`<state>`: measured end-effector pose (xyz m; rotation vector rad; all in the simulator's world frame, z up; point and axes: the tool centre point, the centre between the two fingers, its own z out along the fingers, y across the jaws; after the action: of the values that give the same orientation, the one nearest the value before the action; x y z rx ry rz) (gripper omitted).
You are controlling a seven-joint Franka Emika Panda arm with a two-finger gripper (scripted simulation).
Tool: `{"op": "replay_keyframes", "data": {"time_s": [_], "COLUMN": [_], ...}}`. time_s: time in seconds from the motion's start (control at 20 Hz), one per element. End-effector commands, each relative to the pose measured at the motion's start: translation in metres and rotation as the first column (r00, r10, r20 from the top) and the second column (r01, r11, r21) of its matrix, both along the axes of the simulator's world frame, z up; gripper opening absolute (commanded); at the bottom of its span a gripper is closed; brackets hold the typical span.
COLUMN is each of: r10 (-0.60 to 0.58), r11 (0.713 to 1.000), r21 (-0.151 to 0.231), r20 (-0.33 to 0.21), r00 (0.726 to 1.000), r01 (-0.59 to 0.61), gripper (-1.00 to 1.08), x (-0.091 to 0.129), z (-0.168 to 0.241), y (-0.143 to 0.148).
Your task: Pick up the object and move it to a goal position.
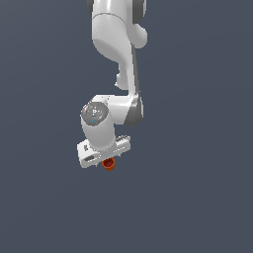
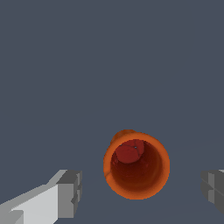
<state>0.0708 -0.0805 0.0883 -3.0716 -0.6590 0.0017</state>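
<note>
In the wrist view the gripper (image 2: pixel 140 192) is spread wide, a grey pad (image 2: pixel 70 194) on either side of the orange-red cup (image 2: pixel 137 166), clear of both. The cup stands mouth up on the dark tabletop (image 2: pixel 109 65). From outside, the cup (image 1: pixel 108 164) peeks from beneath the white gripper (image 1: pixel 104 157), seemingly just under it.

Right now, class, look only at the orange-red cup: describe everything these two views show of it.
The orange-red cup is small and tapered, with a thicker rounded rim and a darker red bottom seen through its open mouth. It looks like matte plastic and stands mouth up on the dark grey surface. In the wrist view it sits between the two grey fingertips, with a gap on each side, so nothing grips it. In the exterior view it peeks out just below the white gripper.
</note>
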Motion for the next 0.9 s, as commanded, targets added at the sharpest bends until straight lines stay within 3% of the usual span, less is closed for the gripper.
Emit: {"op": "replay_keyframes", "data": {"time_s": [0.0,0.55,0.85], "r10": [0.001,0.004,0.004], "r11": [1.000,1.000,1.000], "r21": [0.000,0.000,0.000], "r20": [0.000,0.001,0.001], "r00": [1.000,1.000,1.000], "r01": [-0.001,-0.004,-0.004], "gripper": [1.00,1.00,1.00], "x": [0.000,-0.001,0.001], "z": [0.000,-0.045,-0.050], "y": [0.000,0.000,0.000]}}
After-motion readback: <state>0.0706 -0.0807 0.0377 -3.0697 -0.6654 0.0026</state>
